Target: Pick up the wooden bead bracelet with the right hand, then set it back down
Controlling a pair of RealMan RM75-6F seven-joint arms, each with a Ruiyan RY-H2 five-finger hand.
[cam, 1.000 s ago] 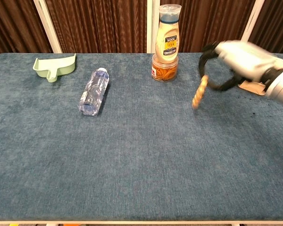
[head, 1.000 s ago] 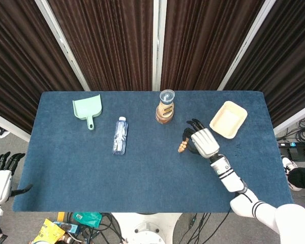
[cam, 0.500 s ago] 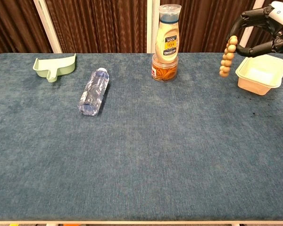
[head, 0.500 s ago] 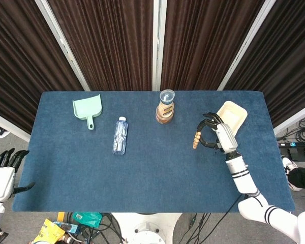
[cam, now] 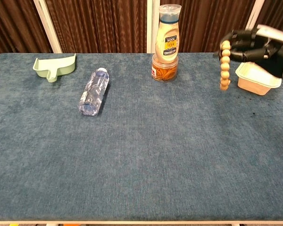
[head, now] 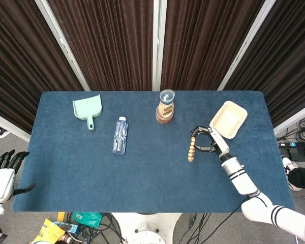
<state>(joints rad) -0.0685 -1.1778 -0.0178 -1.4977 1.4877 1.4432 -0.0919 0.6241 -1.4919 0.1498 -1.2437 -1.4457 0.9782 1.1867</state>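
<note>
The bracelet (cam: 224, 66) hangs in a straight string of beads in the upper right of the chest view, clear of the table (cam: 141, 155). The right hand (cam: 254, 44) holds its top end, dark fingers (cam: 238, 40) curled around it. Just right of it sits a tray (cam: 259, 77). At top centre stands a bottle (cam: 167, 42). The left hand (head: 1, 175) hangs at the head view's lower left edge, off the table, fingers apart, holding nothing.

Head view looks down from overhead; chest view faces the same table (head: 142, 173) low.

green dustpan (head: 86, 110) | water bottle (head: 120, 135) | sauce bottle (head: 165, 106) | cream tray (head: 228, 119)
</note>
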